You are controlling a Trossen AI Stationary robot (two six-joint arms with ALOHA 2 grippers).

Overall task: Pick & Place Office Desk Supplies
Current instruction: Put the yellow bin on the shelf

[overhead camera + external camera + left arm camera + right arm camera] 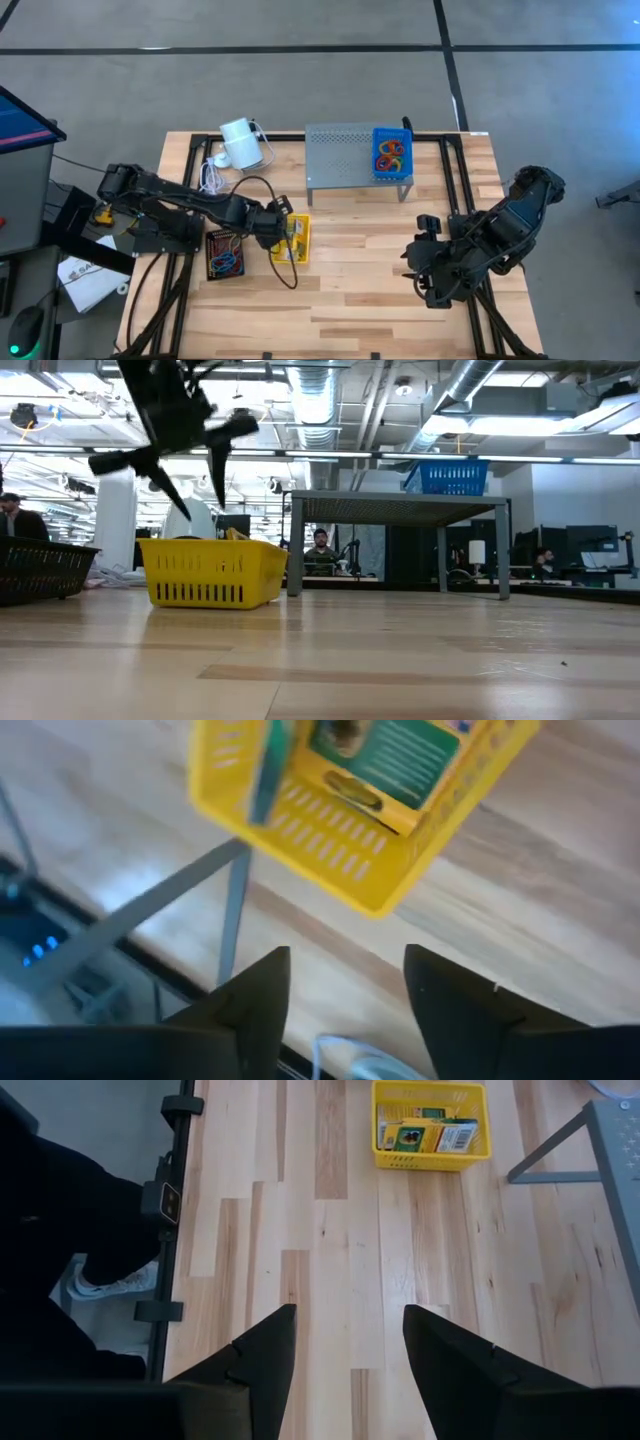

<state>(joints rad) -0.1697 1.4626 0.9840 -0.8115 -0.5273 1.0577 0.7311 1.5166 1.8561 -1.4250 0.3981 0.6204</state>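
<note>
The desk (380, 290) is smooth, pale wood planks with a soft shine. The yellow basket (431, 1158) is shiny plastic with slots. The grey shelf (340, 155) is matt metal full of tiny holes. The crayon boxes (430, 1135) look like printed card.

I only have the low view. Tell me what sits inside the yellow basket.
Observer: The yellow basket holds small crayon boxes, seen from the right wrist view.
Operator: Say which arm hangs over it.
Observer: The left gripper, jaws open and empty, hovers beside the basket's left edge in the high view.
Operator: Report what is in the blue bin on the shelf.
Observer: The blue bin on the grey shelf holds coloured rubber bands.
Operator: Report the right arm.
Observer: The right gripper waits, jaws open, over bare table far from the basket.
</note>
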